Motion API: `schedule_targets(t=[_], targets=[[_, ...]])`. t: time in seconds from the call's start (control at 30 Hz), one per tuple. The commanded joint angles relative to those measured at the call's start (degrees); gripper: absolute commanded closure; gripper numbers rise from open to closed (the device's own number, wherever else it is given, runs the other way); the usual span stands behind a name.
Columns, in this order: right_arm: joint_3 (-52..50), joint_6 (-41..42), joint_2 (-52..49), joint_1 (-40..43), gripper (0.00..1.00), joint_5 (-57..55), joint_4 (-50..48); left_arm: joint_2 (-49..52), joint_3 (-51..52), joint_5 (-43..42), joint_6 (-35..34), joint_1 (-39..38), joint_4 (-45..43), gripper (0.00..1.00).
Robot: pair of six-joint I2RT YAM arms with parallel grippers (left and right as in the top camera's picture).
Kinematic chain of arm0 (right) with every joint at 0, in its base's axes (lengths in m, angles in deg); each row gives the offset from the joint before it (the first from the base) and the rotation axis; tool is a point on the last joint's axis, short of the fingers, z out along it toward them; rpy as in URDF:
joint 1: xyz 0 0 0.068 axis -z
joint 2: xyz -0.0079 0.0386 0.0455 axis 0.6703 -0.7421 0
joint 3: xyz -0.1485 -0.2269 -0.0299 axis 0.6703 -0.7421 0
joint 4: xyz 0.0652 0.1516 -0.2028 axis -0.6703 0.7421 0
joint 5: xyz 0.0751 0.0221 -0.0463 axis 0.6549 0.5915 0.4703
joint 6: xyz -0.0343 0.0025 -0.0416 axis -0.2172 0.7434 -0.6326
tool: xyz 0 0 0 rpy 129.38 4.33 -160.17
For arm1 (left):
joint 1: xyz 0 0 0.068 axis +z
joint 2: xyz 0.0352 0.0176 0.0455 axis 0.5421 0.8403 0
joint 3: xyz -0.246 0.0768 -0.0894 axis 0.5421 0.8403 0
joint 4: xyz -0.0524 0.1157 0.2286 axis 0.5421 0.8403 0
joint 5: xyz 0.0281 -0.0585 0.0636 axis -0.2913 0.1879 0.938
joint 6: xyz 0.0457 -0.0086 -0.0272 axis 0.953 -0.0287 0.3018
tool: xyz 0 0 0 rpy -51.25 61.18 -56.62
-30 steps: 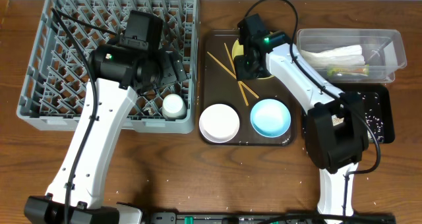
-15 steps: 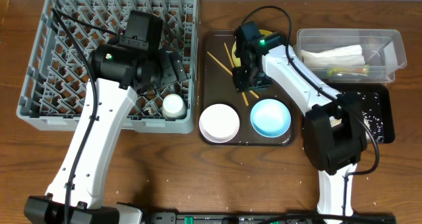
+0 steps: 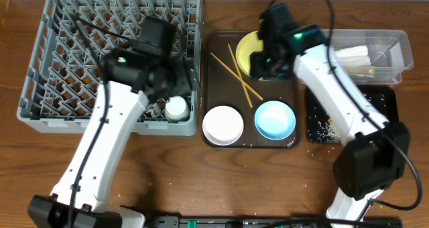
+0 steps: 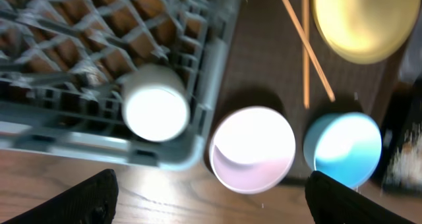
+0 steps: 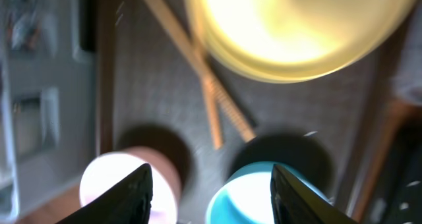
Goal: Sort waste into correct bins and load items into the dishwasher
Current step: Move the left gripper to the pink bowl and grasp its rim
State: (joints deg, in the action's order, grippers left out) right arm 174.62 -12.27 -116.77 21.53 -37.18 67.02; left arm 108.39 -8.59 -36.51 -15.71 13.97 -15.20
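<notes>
We're lifting the right gripper (image 5: 211, 176), part open and empty, away from the plate (image 5: 290, 23), steering clear of the chopsticks (image 3: 236, 70). Left gripper (image 4: 212, 184) hanging wide, empty.

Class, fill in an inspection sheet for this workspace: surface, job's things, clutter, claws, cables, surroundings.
Surface: wooden table, brown tray on it.
Job's things: white cup in grey dish rack; yellow plate, chopsticks, white bowl, blue bowl on brown tray; napkin, wrapper in clear tub; rice scraps in black tray.
Clutter: nothing seen.
Claws: left claw open, empty; right claw part open, empty.
Cables: black cable loops beside clear tub.
Surroundings: nothing seen.
</notes>
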Motion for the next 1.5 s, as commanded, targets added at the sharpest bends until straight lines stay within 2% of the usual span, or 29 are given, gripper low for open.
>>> schedule_targets(t=[0.0,0.1,0.2,0.27,0.43,0.73,0.93,1.03,1.27,1.47], targets=[[0.3,1.2,3.2,6.3,0.41,-0.6,-1.7,1.5,1.0,-1.3,-0.1,-5.2,0.1,0.09],[0.3,1.3,3.7,10.4,0.37,-0.6,-2.7,3.7,1.0,-1.1,-0.2,-9.3,0.1,0.14],[0.3,1.3,3.6,14.6,0.28,-0.6,-3.0,7.8,1.1,-0.9,-0.4,-13.2,0.7,0.23],[0.3,1.3,3.6,16.5,0.27,-0.6,-3.2,10.4,1.1,-0.9,-1.1,-15.0,1.5,0.29],[0.2,1.0,3.5,19.8,0.23,-0.6,-3.2,15.9,1.1,-0.9,-3.3,-17.2,3.5,0.3],[0.2,1.0,3.4,20.2,0.11,-5.7,-3.2,21.0,1.7,1.1,-17.4,-18.0,4.5,0.31],[0.2,1.0,3.4,20.2,0.07,-5.7,-3.2,23.3,2.6,4.2,-25.5,-18.3,4.3,0.37],[0.2,1.0,3.4,20.2,0.07,-5.7,-3.2,23.4,3.9,6.3,-29.7,-18.3,3.6,0.37],[0.2,1.0,3.4,20.2,0.05,-5.7,-2.7,23.4,8.9,6.6,-30.6,-18.3,-2.8,0.37],[0.2,1.0,3.4,20.2,0.05,-5.7,-2.6,23.4,12.2,6.2,-30.6,-18.3,-7.5,0.43]])
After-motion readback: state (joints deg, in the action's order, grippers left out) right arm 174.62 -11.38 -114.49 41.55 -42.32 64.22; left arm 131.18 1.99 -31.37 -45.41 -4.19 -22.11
